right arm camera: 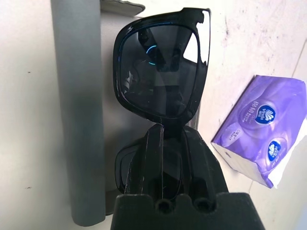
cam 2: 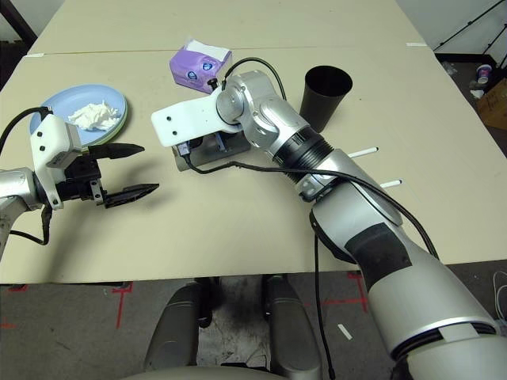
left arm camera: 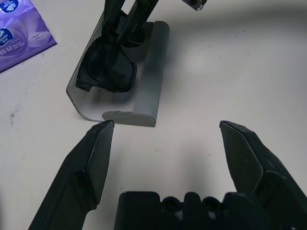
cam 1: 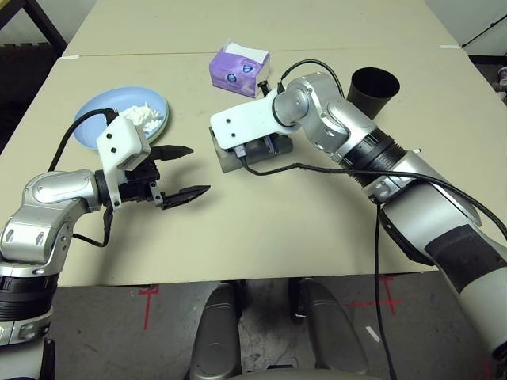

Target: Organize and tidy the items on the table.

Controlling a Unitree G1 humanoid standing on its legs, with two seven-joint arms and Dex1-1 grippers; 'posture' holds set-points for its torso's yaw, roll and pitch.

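My right tool (right arm camera: pixel 165 132): clamped on the black sunglasses (right arm camera: pixel 160 72), over the open grey case (left arm camera: pixel 144 72).
My left tool (cam 1: pixel 181 171): spread wide, empty, near the case.

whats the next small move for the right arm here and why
Probably lower a touch, then open. The right pincer is shut on the black sunglasses, holding them over the open grey glasses case, seemingly just above its tray. Letting go there should leave them lying in the case. The left pincer waits open beside it.
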